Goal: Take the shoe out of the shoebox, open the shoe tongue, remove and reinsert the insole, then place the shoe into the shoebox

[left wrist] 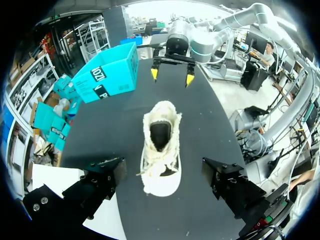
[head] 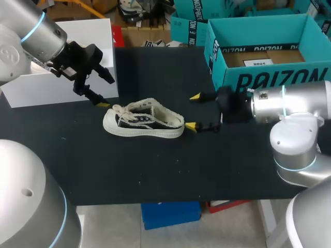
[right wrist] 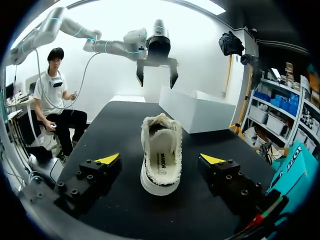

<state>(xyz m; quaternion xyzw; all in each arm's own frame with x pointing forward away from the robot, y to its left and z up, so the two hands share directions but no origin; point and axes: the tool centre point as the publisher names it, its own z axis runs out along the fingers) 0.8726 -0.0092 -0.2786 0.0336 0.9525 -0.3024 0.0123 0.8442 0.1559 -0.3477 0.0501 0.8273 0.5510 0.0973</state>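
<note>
The shoe (head: 144, 125) rests on its sole near the middle of the black table (head: 155, 170), outside the shoebox (head: 269, 77), toe toward the left arm and heel toward the right. It is a low black canvas sneaker with frayed edges round the opening, a pale rubber sole and loose laces over the front. In the left wrist view the shoe (left wrist: 160, 150) shows a dark opening behind the laces. In the right wrist view the shoe (right wrist: 160, 160) shows a pale insole lying inside, with small print on it.

The right gripper (head: 193, 111) is at the heel end with its fingers spread wide, holding nothing. In its own view the right gripper (right wrist: 160, 159) has the heel in the gap, with bare table on each side. In the head view its nearer yellow tip is just beside the heel; whether it touches, I cannot tell.

The left gripper (head: 106, 90) is at the toe end, fingers also well apart and empty. In its own view, both fingers of the left gripper (left wrist: 162, 180) stand clear of the toe.

The teal shoebox stands open behind the right arm, and a white box (head: 57, 88) stands behind the left gripper
</note>
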